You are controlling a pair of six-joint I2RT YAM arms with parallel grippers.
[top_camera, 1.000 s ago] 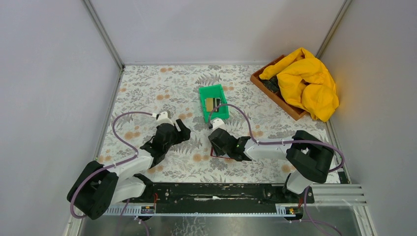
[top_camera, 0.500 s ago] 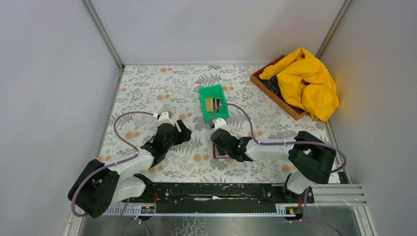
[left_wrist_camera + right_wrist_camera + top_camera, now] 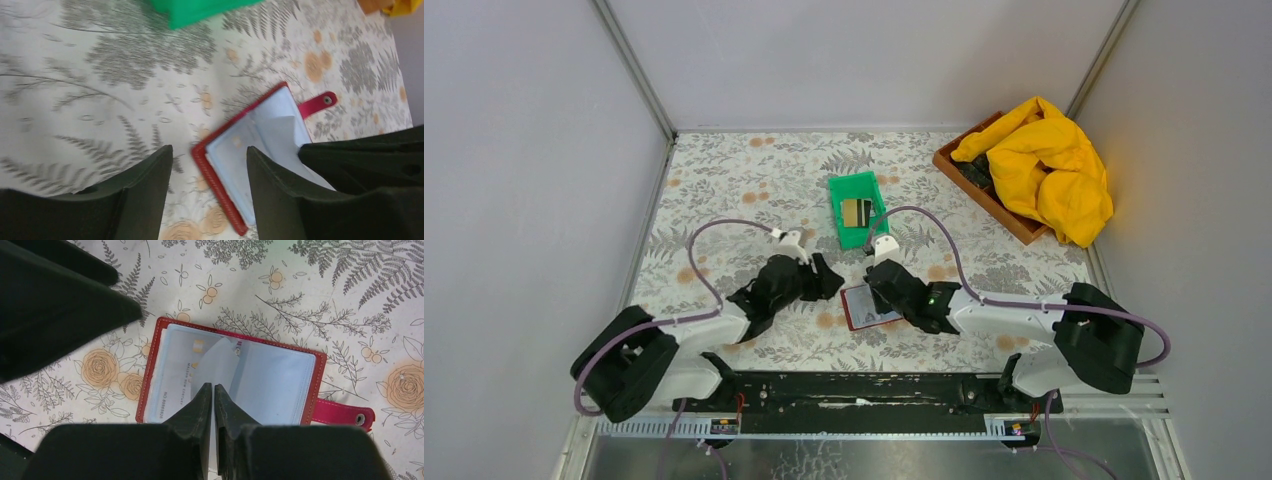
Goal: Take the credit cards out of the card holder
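1. Two fingers of the right gripper point(image 3: 214, 390) are closed on a pale sleeve of the card holder point(image 3: 280, 380), laid open near the green bin point(image 3: 837, 215).
2. Jaws of the left gripper point(image 3: 209, 152) are held apart, also near the green bin.

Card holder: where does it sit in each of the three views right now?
Top external: card holder at lower centre, lying open.
Left wrist: lower centre-right, partly hidden.
Right wrist: centre, lying open.
Shared landmark: its snap strap, clear only in the two wrist views.
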